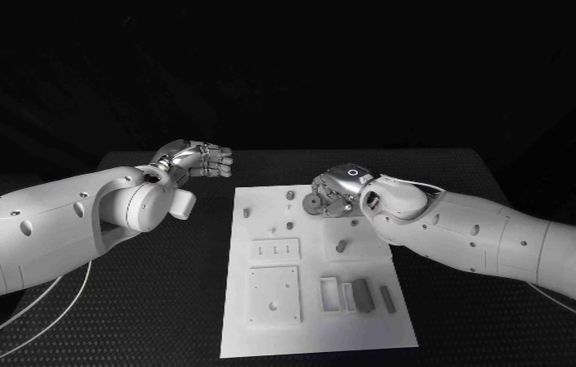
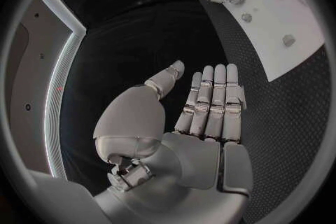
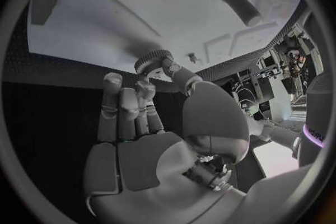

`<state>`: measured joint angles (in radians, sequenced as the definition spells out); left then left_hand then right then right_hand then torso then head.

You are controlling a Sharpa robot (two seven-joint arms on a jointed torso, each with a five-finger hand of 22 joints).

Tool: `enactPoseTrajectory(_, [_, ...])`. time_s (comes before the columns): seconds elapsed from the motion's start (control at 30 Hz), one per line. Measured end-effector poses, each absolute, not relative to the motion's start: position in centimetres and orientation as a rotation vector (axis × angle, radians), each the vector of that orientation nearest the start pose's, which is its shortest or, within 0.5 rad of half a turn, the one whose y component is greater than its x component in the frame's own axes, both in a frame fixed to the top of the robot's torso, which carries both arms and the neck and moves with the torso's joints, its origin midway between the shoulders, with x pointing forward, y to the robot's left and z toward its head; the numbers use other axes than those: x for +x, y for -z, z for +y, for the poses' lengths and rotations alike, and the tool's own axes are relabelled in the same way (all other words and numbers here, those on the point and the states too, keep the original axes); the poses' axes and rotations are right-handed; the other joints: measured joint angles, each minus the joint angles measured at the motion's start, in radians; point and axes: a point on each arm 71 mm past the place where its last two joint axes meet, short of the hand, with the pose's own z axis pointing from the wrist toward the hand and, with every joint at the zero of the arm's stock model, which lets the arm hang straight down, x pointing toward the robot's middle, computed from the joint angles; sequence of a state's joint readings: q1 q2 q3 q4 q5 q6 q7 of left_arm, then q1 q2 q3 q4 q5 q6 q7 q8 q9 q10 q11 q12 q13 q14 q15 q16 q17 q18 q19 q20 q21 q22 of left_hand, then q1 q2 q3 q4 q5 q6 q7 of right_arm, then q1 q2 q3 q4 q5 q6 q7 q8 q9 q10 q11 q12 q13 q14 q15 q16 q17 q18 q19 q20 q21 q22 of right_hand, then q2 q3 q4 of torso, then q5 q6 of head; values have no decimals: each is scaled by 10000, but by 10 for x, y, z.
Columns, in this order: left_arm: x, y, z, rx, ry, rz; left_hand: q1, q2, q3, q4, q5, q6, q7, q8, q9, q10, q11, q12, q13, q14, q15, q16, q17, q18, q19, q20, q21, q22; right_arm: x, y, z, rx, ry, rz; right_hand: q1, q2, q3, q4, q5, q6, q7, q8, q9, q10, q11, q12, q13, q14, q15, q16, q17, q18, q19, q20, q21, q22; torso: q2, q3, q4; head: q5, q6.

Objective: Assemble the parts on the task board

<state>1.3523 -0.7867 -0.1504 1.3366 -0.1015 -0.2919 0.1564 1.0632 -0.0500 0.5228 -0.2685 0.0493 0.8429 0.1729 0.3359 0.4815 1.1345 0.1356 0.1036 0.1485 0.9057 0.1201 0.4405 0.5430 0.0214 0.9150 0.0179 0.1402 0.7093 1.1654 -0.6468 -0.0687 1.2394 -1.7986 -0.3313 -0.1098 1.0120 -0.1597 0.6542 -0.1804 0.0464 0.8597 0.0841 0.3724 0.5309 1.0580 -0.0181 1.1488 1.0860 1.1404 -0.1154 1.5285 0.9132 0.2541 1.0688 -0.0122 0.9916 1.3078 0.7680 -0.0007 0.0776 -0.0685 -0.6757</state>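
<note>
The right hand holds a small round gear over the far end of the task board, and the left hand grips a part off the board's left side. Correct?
Not quite. The left hand holds nothing: the left wrist view shows its fingers straight and bare. The right hand does pinch the round gear over the task board.

A black worktop [image 1: 468,176] with a fine dotted texture is seen under the scene. Two thin pale cables [image 1: 48,296] are laid in curves across its near left part, close to the edge.
</note>
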Motion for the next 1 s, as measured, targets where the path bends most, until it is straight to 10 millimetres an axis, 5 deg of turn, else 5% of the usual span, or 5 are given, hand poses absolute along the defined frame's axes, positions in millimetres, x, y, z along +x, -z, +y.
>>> enactPoseTrajectory(1.0, [535,164,239,-10551,12507,15899,0,0,2,-2,0,0,0,0,0,35,35,-46,5,0,0,-38,22,-1,0,0,0,6,512,222,-121,-5462,-4413,14550,39,-216,123,178,0,60,-60,-36,37,39,-39,0,-48,52,-13,0,-98,-61,92,-57,0,0,-1,-22,40,53,-32])
